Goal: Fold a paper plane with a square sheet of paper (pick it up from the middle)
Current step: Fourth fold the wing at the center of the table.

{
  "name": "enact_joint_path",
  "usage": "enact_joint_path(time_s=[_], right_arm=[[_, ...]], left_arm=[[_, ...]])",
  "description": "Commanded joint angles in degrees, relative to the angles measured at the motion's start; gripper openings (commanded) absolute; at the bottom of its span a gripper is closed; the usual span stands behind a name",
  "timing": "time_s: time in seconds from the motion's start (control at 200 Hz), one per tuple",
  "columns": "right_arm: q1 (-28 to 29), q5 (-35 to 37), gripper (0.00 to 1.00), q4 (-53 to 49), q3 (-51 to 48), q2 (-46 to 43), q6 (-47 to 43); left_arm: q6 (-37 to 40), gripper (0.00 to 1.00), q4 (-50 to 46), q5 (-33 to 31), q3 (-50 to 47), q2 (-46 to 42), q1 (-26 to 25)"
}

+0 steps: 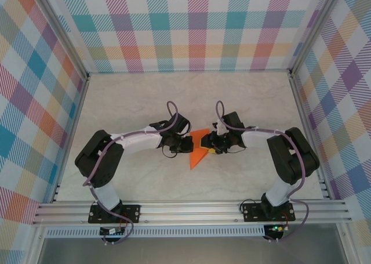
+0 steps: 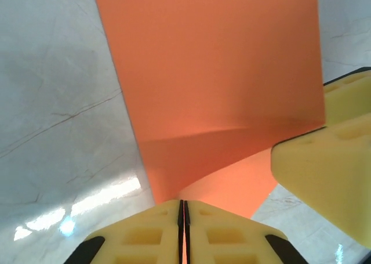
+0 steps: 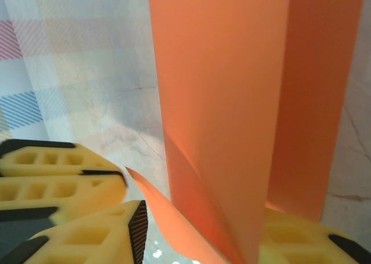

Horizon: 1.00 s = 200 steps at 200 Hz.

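The bright-orange square sheet of paper [image 1: 199, 148] is a creased wedge held just above the table between both arms. My left gripper [image 1: 186, 145] is shut on its edge. In the left wrist view its fingers [image 2: 145, 232] meet with the paper [image 2: 214, 84] pinched in the seam, and the sheet rises away from them with a soft fold. My right gripper [image 1: 212, 148] is open. In the right wrist view the folded layers of paper [image 3: 226, 101] stand between its spread fingers [image 3: 98, 235], close against the right-hand one.
The marble-look table [image 1: 145, 96] is walled by checked panels with metal posts [image 1: 64, 38]. My right gripper's yellow finger [image 2: 327, 171] sits beside the paper in the left wrist view. My left gripper's fingers [image 3: 52, 180] are close at the left of the right wrist view.
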Motion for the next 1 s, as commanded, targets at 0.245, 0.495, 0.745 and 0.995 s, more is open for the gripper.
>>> enact_joint_path(time_s=[0.245,0.495,0.745,0.995], right_arm=[[0.0,-2.0,0.27,-7.9,6.0,3.1,-10.4],[0.1,-0.2,0.21,-7.9,5.6,2.8,-9.6],[0.1,-0.1,0.08,-8.4,6.0,3.1,-8.1],[0.1,-0.8,0.04,-8.5,6.4,2.6,-4.2]], left_arm=[[-3.7,0.21,1.3,-3.4,-7.9,-11.8,-2.3],[-5.8,0.26,3.4,-11.0,-9.2,-11.8,-8.0],[-5.5,0.28,3.1,-15.7,-5.9,-7.4,-11.5],[-4.1,0.38,-1.1,-23.2,-1.2,-2.6,-16.4]])
